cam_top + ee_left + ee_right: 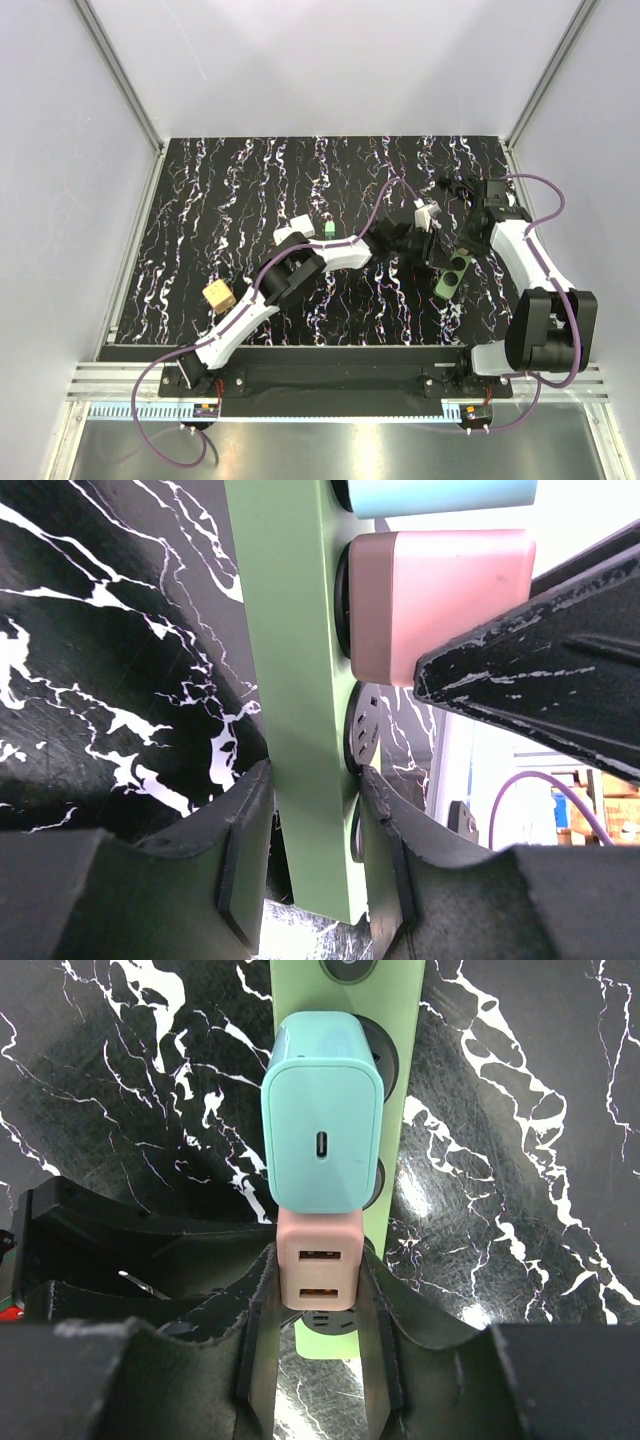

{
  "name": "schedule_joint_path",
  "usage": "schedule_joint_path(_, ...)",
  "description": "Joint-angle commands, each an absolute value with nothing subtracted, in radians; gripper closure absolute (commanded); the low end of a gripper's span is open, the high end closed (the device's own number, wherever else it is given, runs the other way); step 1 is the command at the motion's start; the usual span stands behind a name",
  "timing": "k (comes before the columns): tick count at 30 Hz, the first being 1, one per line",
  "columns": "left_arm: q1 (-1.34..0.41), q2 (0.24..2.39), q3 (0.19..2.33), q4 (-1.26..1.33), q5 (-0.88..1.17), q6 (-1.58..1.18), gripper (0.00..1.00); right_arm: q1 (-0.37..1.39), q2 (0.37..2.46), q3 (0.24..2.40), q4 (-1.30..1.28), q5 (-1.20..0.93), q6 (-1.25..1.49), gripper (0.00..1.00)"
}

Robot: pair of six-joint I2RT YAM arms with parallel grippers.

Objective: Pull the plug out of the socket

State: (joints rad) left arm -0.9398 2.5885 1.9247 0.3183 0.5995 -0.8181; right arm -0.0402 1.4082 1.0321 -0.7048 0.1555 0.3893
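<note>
On the counter (200, 200), far left near the front edge: tan cube (218, 295), sitting on its own. Further in, near the middle: white block (300, 224) with a small green block (328, 229) just beside it, both well apart from the cube.

Right of centre both arms meet over the power strip (452, 275). It's a green bar lying at an angle. Its near end with two round black outlets shows from the top camera; the far part is hidden under the arms.

Left tool (310, 850): narrow, closed across the thickness of the power strip near one end, one finger (245, 860) on the outlet face, one on the underside, pads touching the green plastic. An empty outlet sits right at the fingers.

Next along the strip is the pink plug (318, 1278), a block with two USB ports on its end face. Its base is against the outlet in the left wrist view, so it looks seated.

Right tool (318, 1305): narrow, clamped on the pink plug, fingers against two opposite sides.

Teal plug (322, 1125) is in the next outlet, just beside the pink one, with a single oval port on its face. Nothing is gripping it. One more outlet shows beyond it at the frame edge.
</note>
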Motion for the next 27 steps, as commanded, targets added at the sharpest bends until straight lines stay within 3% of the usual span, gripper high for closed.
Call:
schedule_joint_path(1, -0.908, 2.640, 1.862, 0.287, 0.500, -0.790, 1.00, -0.028, 1.328, 1.032, -0.750, 0.095, 0.407, 1.00)
schedule_joint_path(6, -0.905, 2.563, 1.773, 0.391, 0.541, -0.750, 0.49, -0.028, 1.341, 1.032, -0.738, 0.074, 0.411, 1.00)
schedule_joint_path(9, -0.905, 2.537, 1.750, 0.446, 0.560, -0.739, 0.38, -0.028, 1.351, 1.026, -0.727, 0.061, 0.417, 1.00)
schedule_joint_path(23, -0.914, 2.600, 1.822, 0.501, 0.652, -0.787, 0.34, -0.028, 1.384, 1.029, -0.681, 0.014, 0.451, 1.00)
schedule_joint_path(25, -0.914, 2.609, 1.830, 0.515, 0.672, -0.804, 0.36, -0.028, 1.384, 1.028, -0.683, 0.009, 0.453, 1.00)
schedule_joint_path(27, -0.914, 2.620, 1.845, 0.505, 0.672, -0.808, 0.47, -0.028, 1.381, 1.022, -0.678, 0.006, 0.457, 1.00)
